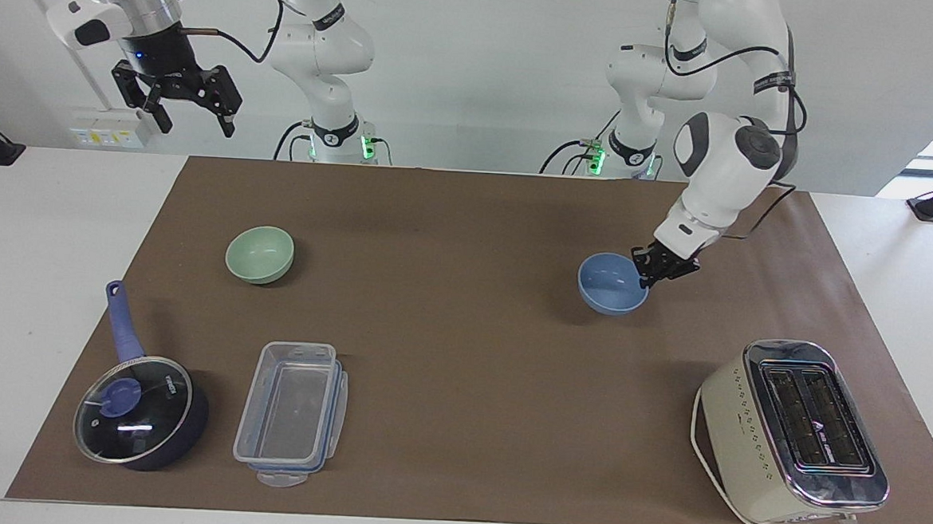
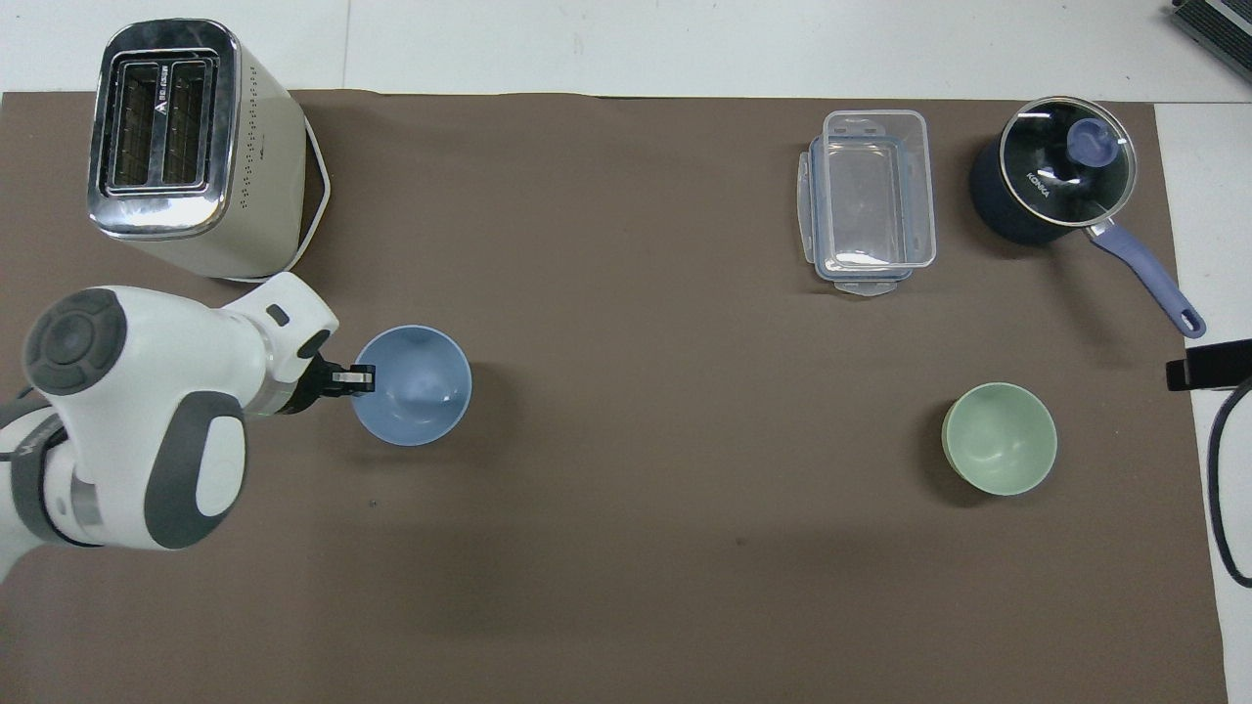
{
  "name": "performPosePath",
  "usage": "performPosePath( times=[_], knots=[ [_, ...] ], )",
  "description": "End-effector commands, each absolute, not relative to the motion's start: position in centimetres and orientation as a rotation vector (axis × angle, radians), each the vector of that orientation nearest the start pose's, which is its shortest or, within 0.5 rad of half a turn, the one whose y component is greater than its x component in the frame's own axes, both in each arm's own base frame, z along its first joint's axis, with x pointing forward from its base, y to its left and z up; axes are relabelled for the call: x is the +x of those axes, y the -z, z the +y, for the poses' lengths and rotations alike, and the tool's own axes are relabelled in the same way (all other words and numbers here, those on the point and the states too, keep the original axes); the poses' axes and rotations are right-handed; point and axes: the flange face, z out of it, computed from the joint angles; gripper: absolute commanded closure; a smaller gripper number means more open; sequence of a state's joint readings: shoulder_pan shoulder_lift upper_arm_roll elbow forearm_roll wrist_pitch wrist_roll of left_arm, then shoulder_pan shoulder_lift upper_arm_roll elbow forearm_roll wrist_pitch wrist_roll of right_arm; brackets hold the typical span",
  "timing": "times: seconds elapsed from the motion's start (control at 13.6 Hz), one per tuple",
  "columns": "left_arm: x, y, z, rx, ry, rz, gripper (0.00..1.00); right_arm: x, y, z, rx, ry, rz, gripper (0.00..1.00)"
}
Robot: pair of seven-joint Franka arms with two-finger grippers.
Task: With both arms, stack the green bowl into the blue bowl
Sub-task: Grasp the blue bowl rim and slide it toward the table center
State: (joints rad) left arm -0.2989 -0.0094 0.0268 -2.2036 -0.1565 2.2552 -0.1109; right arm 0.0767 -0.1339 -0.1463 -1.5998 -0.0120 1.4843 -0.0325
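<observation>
I have the left gripper point(image 1: 648, 275) clamped on the rim of the blue bowl point(image 1: 611, 284), one finger inside and one outside, carrying it just above the brown mat point(image 1: 469, 214) toward the table's middle. The green bowl point(image 1: 259, 254) sits upright on the mat toward the right arm's end, nearer the robots than the saucepan point(image 1: 142, 411) and the clear container point(image 1: 292, 413). My right gripper point(image 1: 178, 97) waits high above that end, fingers spread wide. I judge the step in hand is repositioning the blue bowl; next I must set it down flat, then send the right arm to the green bowl's rim.
</observation>
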Motion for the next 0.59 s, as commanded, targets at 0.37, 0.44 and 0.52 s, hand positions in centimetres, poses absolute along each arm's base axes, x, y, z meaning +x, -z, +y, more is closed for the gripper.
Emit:
performPosePath(
  times=[0.37,0.44,0.52],
  knots=[
    [45.5,-36.5,-30.5,-3.306,0.085,0.026,1.00,49.6,-67.3,-5.0,-3.124,0.024,0.039,0.00],
    [45.0,-35.1,-32.2,-3.307,0.094,0.011,1.00,49.6,-67.3,-5.0,-3.124,0.024,0.039,0.00],
    [44.9,-34.9,-32.5,-3.310,0.103,-0.010,1.00,49.6,-67.3,-5.0,-3.124,0.024,0.039,0.00]
  ],
)
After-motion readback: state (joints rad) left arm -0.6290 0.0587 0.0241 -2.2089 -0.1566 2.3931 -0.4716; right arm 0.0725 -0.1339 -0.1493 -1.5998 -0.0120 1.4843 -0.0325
